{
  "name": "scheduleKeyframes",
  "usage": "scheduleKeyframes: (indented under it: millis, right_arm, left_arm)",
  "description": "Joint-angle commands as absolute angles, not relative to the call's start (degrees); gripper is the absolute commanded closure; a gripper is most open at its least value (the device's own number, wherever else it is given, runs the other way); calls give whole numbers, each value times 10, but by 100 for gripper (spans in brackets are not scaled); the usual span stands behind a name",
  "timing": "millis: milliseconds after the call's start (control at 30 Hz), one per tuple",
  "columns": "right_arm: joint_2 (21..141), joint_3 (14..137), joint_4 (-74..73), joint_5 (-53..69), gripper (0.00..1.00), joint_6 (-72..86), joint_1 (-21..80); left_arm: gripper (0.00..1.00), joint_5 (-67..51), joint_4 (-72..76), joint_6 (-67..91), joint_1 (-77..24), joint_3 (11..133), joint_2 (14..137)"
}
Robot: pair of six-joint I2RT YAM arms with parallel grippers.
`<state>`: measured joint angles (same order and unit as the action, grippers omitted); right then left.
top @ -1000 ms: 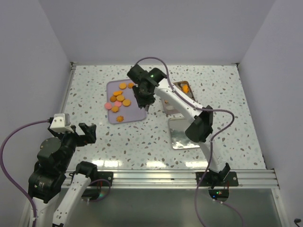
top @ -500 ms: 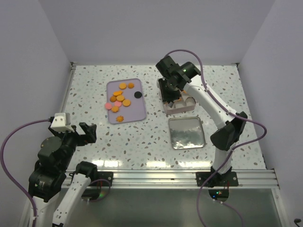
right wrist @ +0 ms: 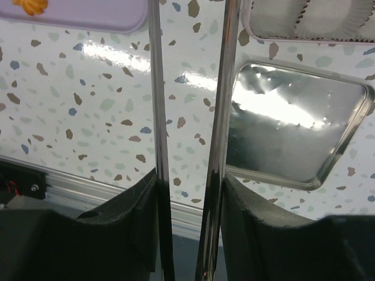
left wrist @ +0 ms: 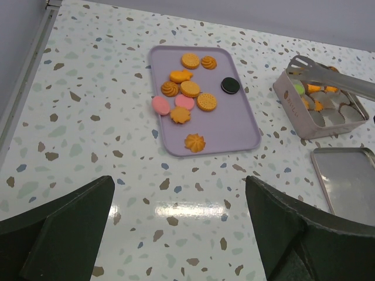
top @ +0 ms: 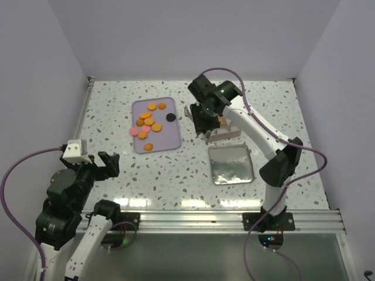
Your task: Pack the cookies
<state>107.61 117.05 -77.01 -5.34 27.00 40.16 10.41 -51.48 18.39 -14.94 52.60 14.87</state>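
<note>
Several cookies (top: 147,121), mostly orange with two pink and one black (top: 170,117), lie on the lilac tray (top: 167,139). They also show in the left wrist view (left wrist: 188,89). The square tin (top: 227,132) holds paper cups and a few cookies (left wrist: 316,93), one of them green (left wrist: 299,89). My right gripper (top: 202,124) hovers between the tray and the tin, shut on metal tongs (right wrist: 156,88). The tong blades stand apart, with nothing showing between them. The tongs' tip (left wrist: 304,63) is over the tin's left corner. My left gripper (top: 104,164) is open and empty near the front left.
The tin's metal lid (top: 231,164) lies flat in front of the tin, inner side up; it also shows in the right wrist view (right wrist: 293,134). The table's front rail (right wrist: 76,187) is near. White walls close in the left, back and right.
My right arm swung with the tongs from the tray's right side over to the tin, then back a little left. The black cookie is uncovered now. The left arm has not moved.
</note>
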Motion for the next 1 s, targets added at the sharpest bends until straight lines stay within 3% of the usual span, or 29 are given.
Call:
scheduleKeyframes:
  millis: [0,400,967]
  right_arm:
    - [1089,1203,-758,-31,56,270,438]
    - [1245,1329,-780,-51,57,268,474]
    - [1353,1396,-791,-56,56,266,472]
  left_arm:
    - [0,97,-489,173,-152,523,154]
    - [0,101,-490,176,-150,525,149]
    - [0,104,-490,178,-151,524,150]
